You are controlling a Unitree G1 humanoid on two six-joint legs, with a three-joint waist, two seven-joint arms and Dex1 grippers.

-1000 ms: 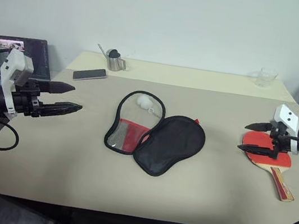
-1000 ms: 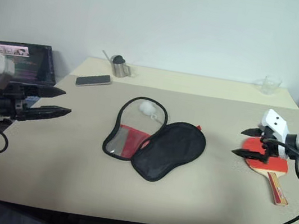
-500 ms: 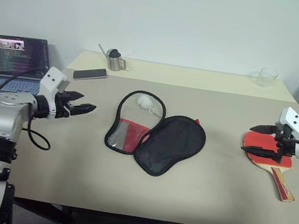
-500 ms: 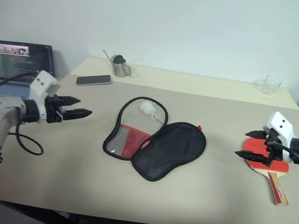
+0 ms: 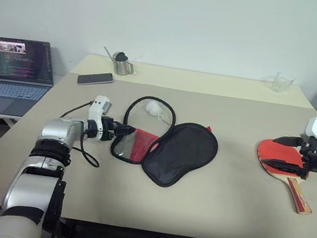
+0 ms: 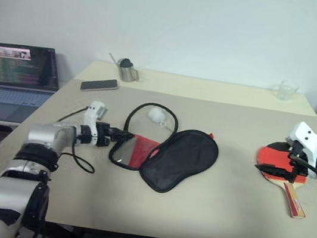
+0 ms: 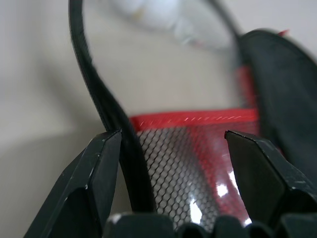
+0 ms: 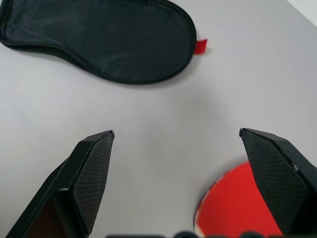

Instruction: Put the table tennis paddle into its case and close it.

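Black edging of the case (image 5: 122, 126) sits between the spread left pincer (image 5: 122, 129), ready for pinching; right pincer (image 5: 295, 157) spread above the paddle (image 5: 278, 157), 3 o'clock on the worktop (image 5: 204, 211).

Head eyes overlook table (image 5: 203, 217); wrist views close; all share case (image 5: 166, 144).

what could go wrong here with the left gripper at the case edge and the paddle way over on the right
The left gripper is open astride the black edging of the case; closing there could drag or fold the soft pouch rather than hold it open. The white ball lies inside the open half and could roll out or block the paddle. The right gripper is open above the paddle's red face, not its handle, so a grip there may slip.
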